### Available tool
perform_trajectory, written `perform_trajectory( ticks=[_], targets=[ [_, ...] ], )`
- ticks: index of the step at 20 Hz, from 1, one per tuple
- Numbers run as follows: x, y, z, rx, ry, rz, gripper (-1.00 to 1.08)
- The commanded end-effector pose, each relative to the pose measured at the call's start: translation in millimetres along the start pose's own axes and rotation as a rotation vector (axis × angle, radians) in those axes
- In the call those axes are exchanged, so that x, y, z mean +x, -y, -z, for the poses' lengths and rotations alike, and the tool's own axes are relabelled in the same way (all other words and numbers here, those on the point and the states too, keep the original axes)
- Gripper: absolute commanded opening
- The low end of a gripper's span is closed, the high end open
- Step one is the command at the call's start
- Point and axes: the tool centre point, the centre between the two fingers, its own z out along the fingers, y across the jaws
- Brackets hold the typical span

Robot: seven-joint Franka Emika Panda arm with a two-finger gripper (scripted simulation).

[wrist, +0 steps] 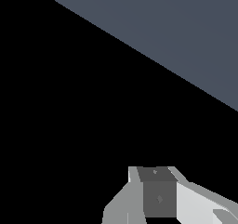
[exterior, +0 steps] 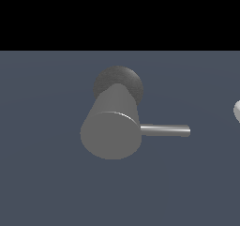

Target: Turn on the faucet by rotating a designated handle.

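The handle (exterior: 165,130) juts toward three o'clock from the faucet (exterior: 111,135); the gripper (exterior: 237,111), its jaw state unclear, waits well beyond its tip.

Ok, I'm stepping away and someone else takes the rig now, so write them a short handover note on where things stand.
Gripper: only a white sliver shows at the exterior view's right edge; open or shut cannot be told, and the wrist view shows only part of it, with neither the faucet nor the handle in sight.
Faucet: grey cylinder, flat round end facing the camera, darker rounded base behind it.
Handle: thin shiny rod sticking out level toward the exterior view's right, free, with a clear gap to the gripper.
Done: nothing visible; no contact with the handle.
Left: reach the handle and rotate it.
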Motion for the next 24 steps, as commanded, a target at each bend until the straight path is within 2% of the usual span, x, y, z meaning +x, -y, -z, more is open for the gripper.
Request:
perform_trajectory(
  ticks=[1,7,12,19,24],
  targets=[
    [15.8,-25.1,10.2,-0.002,-0.058,-0.075,-1.00],
    [37.0,-72.5,28.8,-0.016,-0.156,-0.205,-1.00],
    [44.1,-97.8,38.2,-0.029,-0.202,-0.270,-1.00],
    [53.0,-108.9,49.4,-0.027,-0.252,-0.306,-1.00],
    [54.1,-108.1,50.4,-0.025,-0.257,-0.305,-1.00]
  ],
)
